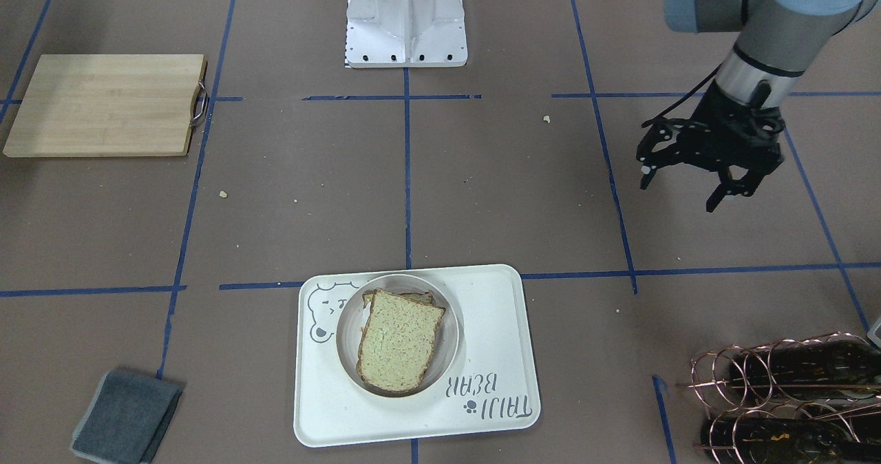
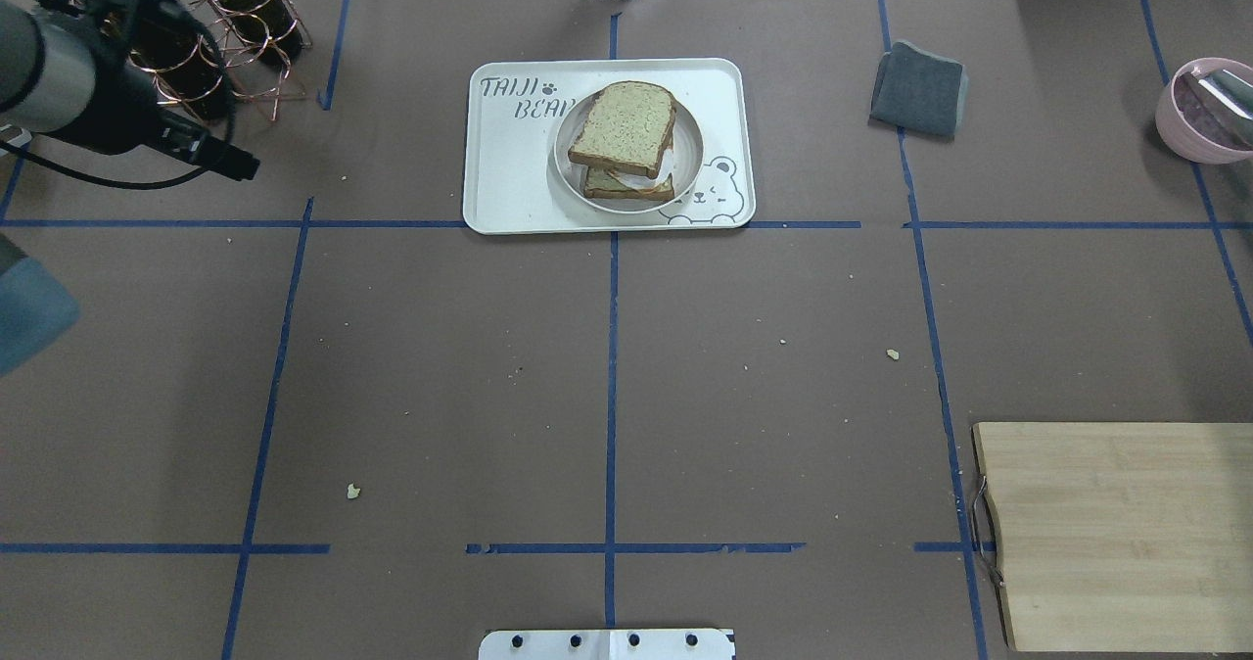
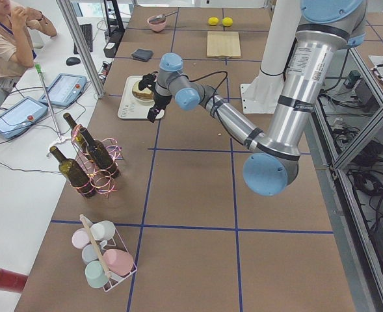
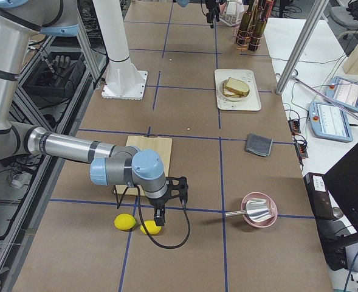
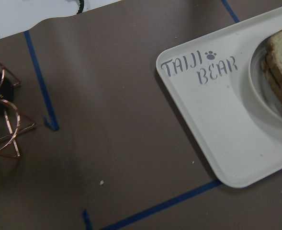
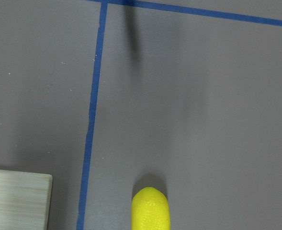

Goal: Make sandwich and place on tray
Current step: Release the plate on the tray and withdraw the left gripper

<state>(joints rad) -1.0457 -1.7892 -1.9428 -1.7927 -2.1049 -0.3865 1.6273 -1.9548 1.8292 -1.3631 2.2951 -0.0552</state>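
Overhead exterior: the sandwich (image 2: 623, 127) is built and sits on the tray (image 2: 509, 185), so the task looks finished.

Its stacked slices rest on a small round plate (image 2: 689, 165) set inside the tray, at the far middle of the counter (image 2: 440, 366). The left tool (image 1: 678, 190) hangs well apart from the tray, spread wide and empty. The right tool (image 4: 162, 213) hovers near two lemons (image 4: 125, 222); it is fully open. I judge the next move calls only for parking both arms clear. The bread is porous and speckled, brown-crusted and dome-topped, with the top slice skewed. The tray is smooth matte cream with rounded corners and a raised lip.
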